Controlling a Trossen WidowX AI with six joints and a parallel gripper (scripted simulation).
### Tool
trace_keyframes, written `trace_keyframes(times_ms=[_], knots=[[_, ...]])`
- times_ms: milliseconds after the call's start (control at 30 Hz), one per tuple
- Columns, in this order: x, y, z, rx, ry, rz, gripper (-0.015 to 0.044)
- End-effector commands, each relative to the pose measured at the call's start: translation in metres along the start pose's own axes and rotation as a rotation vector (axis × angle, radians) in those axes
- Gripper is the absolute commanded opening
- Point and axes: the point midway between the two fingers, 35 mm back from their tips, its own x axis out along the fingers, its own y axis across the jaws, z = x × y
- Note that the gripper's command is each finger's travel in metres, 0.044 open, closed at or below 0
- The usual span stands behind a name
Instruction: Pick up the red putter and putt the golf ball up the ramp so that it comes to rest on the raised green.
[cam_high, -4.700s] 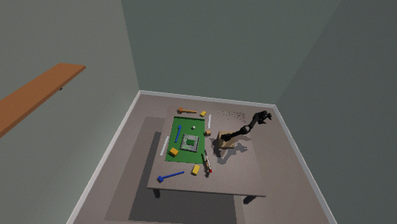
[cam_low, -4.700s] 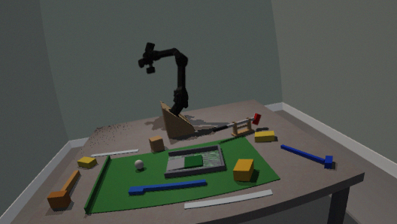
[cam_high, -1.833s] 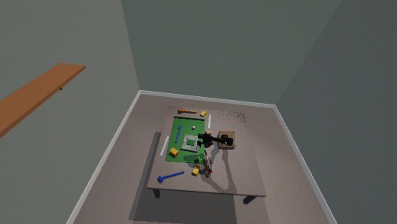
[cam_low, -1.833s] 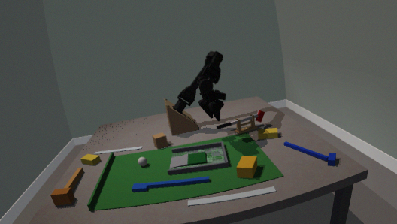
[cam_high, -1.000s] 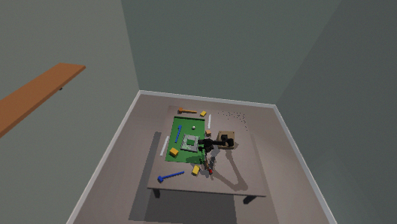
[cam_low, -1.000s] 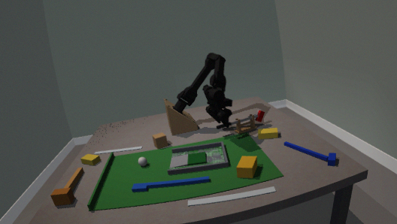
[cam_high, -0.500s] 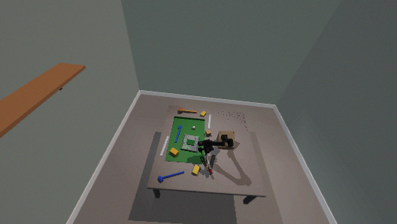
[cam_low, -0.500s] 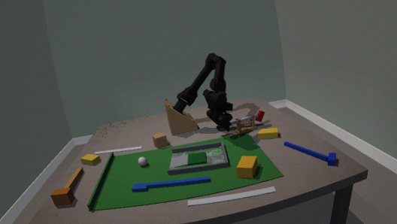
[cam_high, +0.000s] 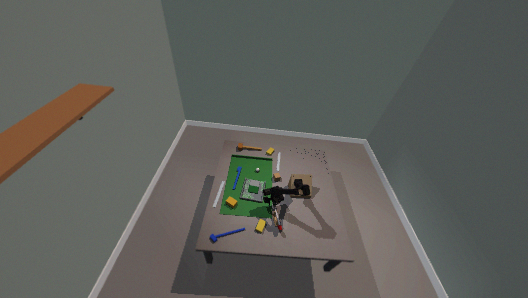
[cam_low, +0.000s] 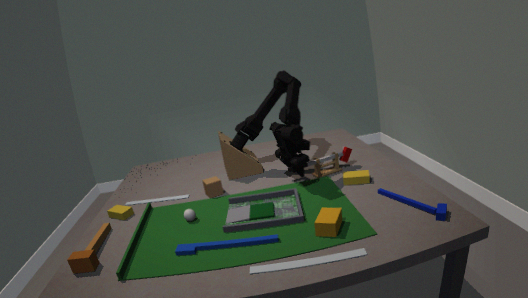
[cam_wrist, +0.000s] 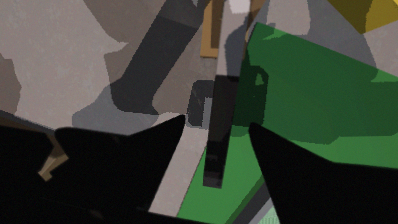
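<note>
A: The claw (cam_wrist: 216, 131) is down over the putter's dark grip (cam_wrist: 220, 127), jaws part-way in and one on each side of it. I'd judge they are not clamped yet; nothing looks pinched between them.

B: Where does the putter (cam_low: 327, 163) lie?

A: On a small wooden stand (cam_low: 320, 168) by the mat's (cam_low: 165, 240) far corner, just beside the arm (cam_low: 280, 107). Its red head (cam_low: 346, 153) points away from the arm and the grip end points toward it. The stand holds the shaft off the desk (cam_low: 465, 227), which probably leaves room for the jaws to go round the grip.

B: And the ball?

A: The ball (cam_low: 189, 214) rests on the mat near the low wall (cam_low: 135, 240) at its left end, well apart from the claw. The ramp (cam_low: 238, 215) and raised green (cam_low: 262, 210) sit inside a grey frame (cam_low: 300, 205) mid-mat, between ball and putter.

B: Anything in the way?

A: A blue bar (cam_low: 227, 244) lies along the mat's near side, an orange block (cam_low: 328, 221) sits past the frame, and another blue putter (cam_low: 412, 203) lies off to the right. None touches the ball.
</note>
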Motion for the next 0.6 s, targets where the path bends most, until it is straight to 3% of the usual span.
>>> trace_keyframes(times_ms=[0, 233, 567], knots=[[-0.0005, -0.0003, 0.0003, -0.001, 0.000, -0.001, 0.0230], [-0.0005, -0.0003, 0.0003, -0.001, 0.000, -0.001, 0.0046], [-0.0046, -0.0011, 0.0005, -0.001, 0.003, -0.001, 0.0000]])
